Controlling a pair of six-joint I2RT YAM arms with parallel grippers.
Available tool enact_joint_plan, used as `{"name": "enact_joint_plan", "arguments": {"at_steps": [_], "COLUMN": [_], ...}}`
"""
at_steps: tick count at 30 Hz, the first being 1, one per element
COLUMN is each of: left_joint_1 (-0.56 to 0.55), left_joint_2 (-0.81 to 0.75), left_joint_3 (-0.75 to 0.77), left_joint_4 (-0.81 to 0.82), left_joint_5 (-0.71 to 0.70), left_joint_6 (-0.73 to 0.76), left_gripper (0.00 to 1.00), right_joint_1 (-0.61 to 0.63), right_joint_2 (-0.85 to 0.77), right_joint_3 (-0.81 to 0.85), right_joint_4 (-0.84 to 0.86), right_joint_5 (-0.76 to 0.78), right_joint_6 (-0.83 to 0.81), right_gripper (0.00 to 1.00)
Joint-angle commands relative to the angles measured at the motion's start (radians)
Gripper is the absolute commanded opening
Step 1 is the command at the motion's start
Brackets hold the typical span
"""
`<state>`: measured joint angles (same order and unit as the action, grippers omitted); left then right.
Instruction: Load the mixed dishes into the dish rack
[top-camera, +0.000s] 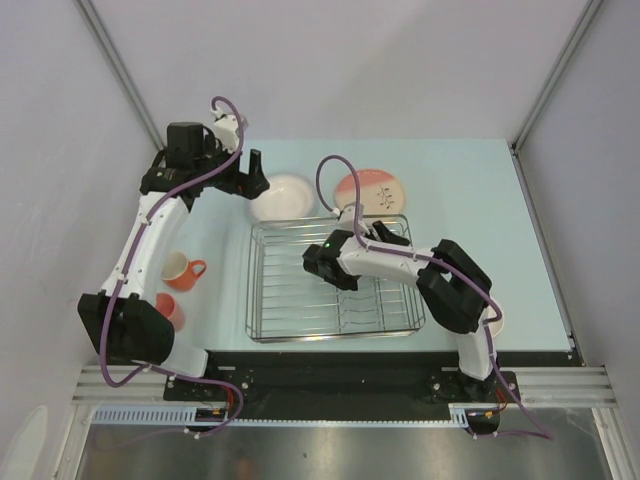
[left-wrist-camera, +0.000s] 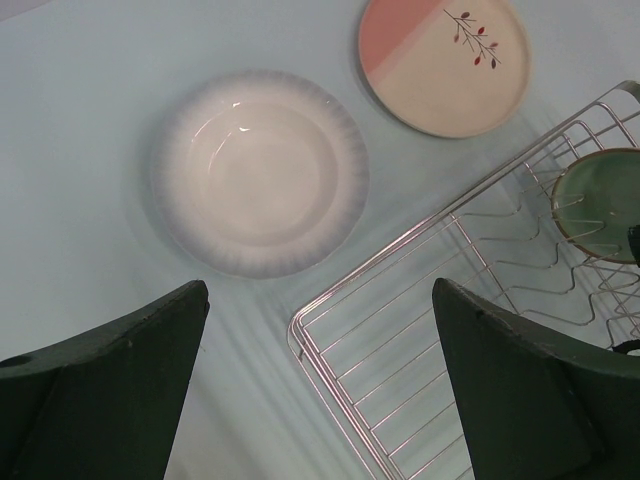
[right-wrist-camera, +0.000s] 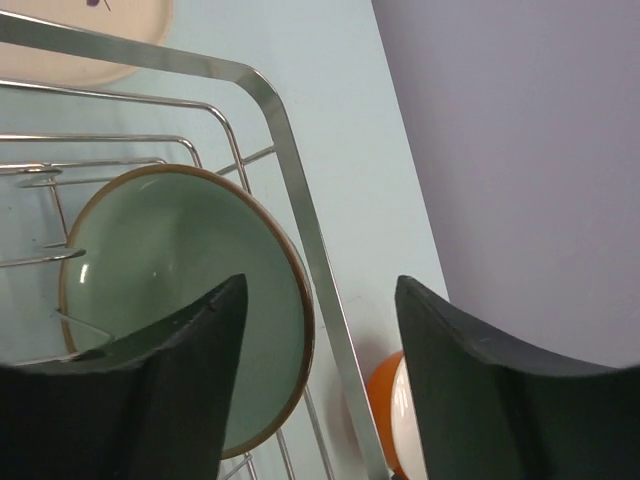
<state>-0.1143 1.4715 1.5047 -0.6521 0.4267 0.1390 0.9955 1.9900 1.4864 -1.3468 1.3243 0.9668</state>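
- One dish in dish rack (right-wrist-camera: 300, 205): sage green bowl (right-wrist-camera: 180, 290), below our open right end effector (right-wrist-camera: 320, 285).
- Five remain outside, we count; left end effector (left-wrist-camera: 320, 290) open, empty.

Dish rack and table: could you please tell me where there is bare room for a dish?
Free: the dish rack's left half, bare wire; the table strip between orange mug and rack; the table's far right corner. Crowded: behind the rack lie the white shallow bowl and pink-and-cream plate; the sage green bowl sits in the rack's far right corner.
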Motion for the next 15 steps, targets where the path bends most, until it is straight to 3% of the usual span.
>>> {"name": "enact_joint_plan", "arguments": {"at_steps": [1,4,7,10,15], "left_joint_1": [0.008,0.008,0.008,0.01,0.015], "left_joint_2": [-0.04,-0.034,-0.033,-0.031,-0.022], "left_joint_3": [0.006,0.012,0.018,0.028,0.042], "left_joint_4": [0.037,0.037,0.034,0.028,0.029], "left_joint_5": [0.027,0.026,0.02,0.006,0.006], "left_joint_6": [0.01,0.01,0.017,0.03,0.036], "left_gripper": [1.0,1.0,1.0,1.0,1.0], "right_joint_1": [0.003,-0.011,-0.047,-0.173,-0.597], "right_joint_2": [-0.084,-0.169,-0.276,-0.5,-0.923], "right_joint_3": [0.06,0.075,0.065,-0.027,-0.347], "right_joint_4": [-0.166,-0.164,-0.166,-0.146,0.139], "right_joint_5": [0.053,0.014,-0.031,-0.164,-0.581], "right_joint_6": [0.035,0.036,0.07,0.208,0.041], "right_gripper": [0.79,0.94,0.95,0.94,0.93]}}
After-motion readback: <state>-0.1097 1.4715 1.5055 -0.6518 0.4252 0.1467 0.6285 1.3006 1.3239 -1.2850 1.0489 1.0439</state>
